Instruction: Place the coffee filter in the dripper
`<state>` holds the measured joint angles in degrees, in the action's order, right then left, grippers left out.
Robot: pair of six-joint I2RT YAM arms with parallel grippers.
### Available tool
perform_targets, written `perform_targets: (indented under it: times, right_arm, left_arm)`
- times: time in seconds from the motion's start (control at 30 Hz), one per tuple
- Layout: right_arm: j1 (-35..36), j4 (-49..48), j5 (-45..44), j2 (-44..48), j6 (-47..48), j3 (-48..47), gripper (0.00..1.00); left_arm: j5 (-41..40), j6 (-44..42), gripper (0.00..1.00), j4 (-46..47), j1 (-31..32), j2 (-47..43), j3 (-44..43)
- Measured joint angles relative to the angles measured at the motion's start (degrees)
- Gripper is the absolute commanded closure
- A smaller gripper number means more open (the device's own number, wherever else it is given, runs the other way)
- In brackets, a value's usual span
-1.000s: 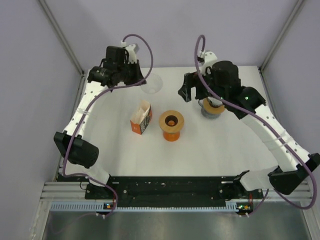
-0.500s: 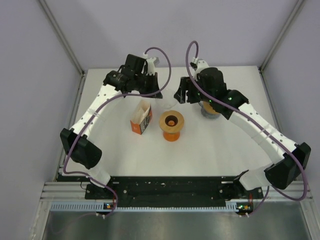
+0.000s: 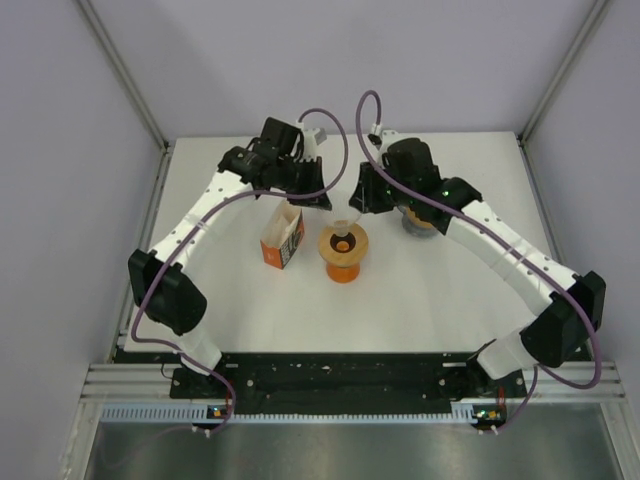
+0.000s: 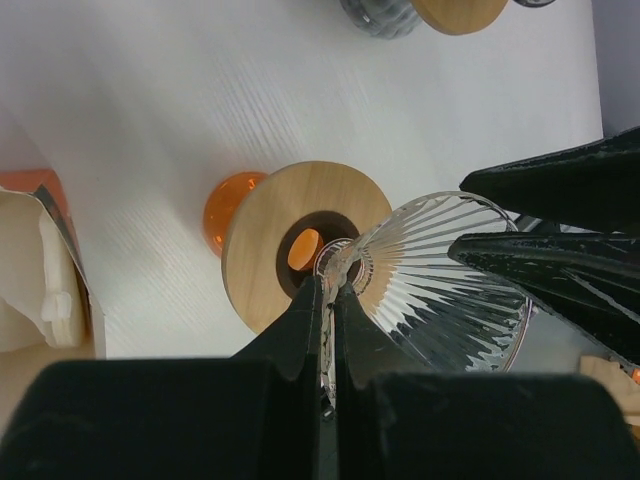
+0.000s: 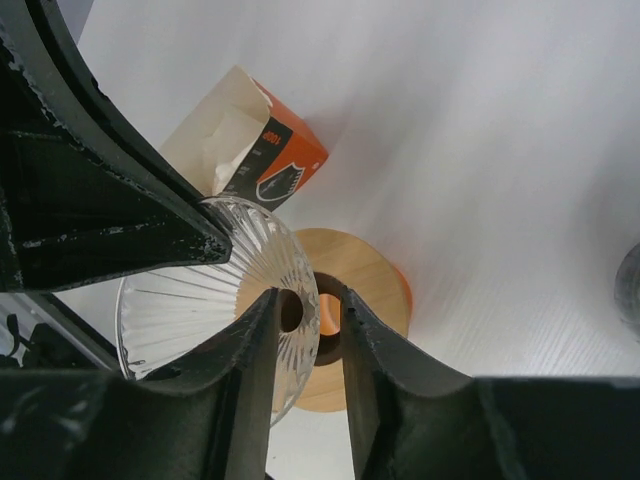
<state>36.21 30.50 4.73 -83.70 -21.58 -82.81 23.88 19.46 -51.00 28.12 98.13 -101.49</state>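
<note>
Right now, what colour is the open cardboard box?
The open cardboard box is orange with black, best in right wrist view.

The top view sits high above and behind the arms and looks down from afar on the whole bench (image 3: 440,290), with the arm bases along its lower edge. Each wrist view is close in and looks down at the bench, the left past the left arm's fingers (image 4: 300,330) and the right past the right arm's fingers (image 5: 255,350), both rising from the bottom edge. All three views share the wooden-topped stand (image 4: 250,240), the glass dripper (image 4: 440,270) and the orange box (image 5: 270,160).
</note>
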Motion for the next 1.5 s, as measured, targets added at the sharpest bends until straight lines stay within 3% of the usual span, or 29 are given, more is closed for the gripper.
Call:
perform_targets:
  times: [0.07, 0.2, 0.37, 1.5]
  right_arm:
    - [0.0, 0.85, 0.74, -0.59, 0.09, 0.02, 0.67]
    - [0.0, 1.92, 2.05, -1.36, 0.46, 0.48, 0.88]
    - [0.0, 2.93, 2.38, -1.49, 0.52, 1.46, 1.0]
    - [-0.02, -5.73, 2.99, -2.43, 4.09, 9.77, 1.0]
  left_arm:
    - [0.63, 0.28, 1.0, -0.02, 0.2, 0.0, 0.98]
    - [0.98, 0.44, 1.0, 0.09, 0.94, 0.0, 2.21]
    - [0.72, 0.2, 1.0, 1.01, 1.33, 0.0, 3.63]
    - [-3.43, -3.3, 1.0, 9.46, 2.45, -0.63, 12.79]
